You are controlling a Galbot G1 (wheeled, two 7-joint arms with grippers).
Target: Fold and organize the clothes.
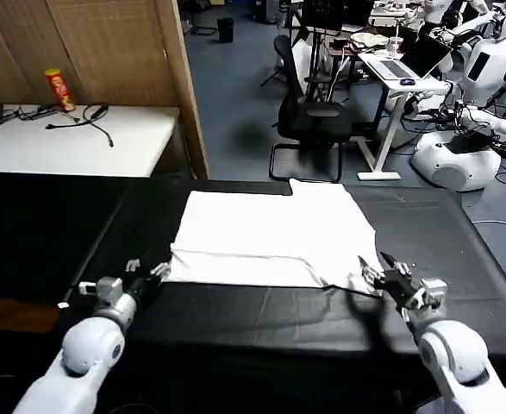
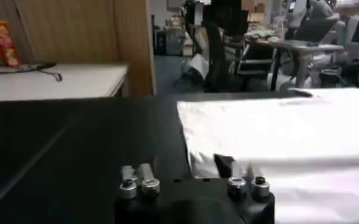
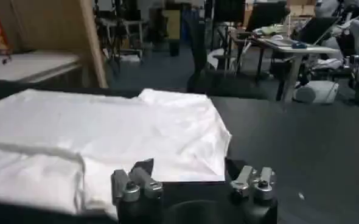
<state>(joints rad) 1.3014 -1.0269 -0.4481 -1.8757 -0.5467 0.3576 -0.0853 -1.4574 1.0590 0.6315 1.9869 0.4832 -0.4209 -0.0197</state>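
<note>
Now the white T-shirt point(image 1: 270, 237) lies plain side up, partly folded, on the black table point(image 1: 54, 224). Left gripper point(image 1: 146, 274) and right gripper point(image 1: 375, 269) sit at its near corners, jaws spread and holding nothing.

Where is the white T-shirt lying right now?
In the head view the white T-shirt lies flat mid-table on the black table cloth, the left gripper at its near left corner, the right gripper at its near right corner.

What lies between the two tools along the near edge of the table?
In the head view, the shirt's near hem spans from the left tool to the right tool.
</note>
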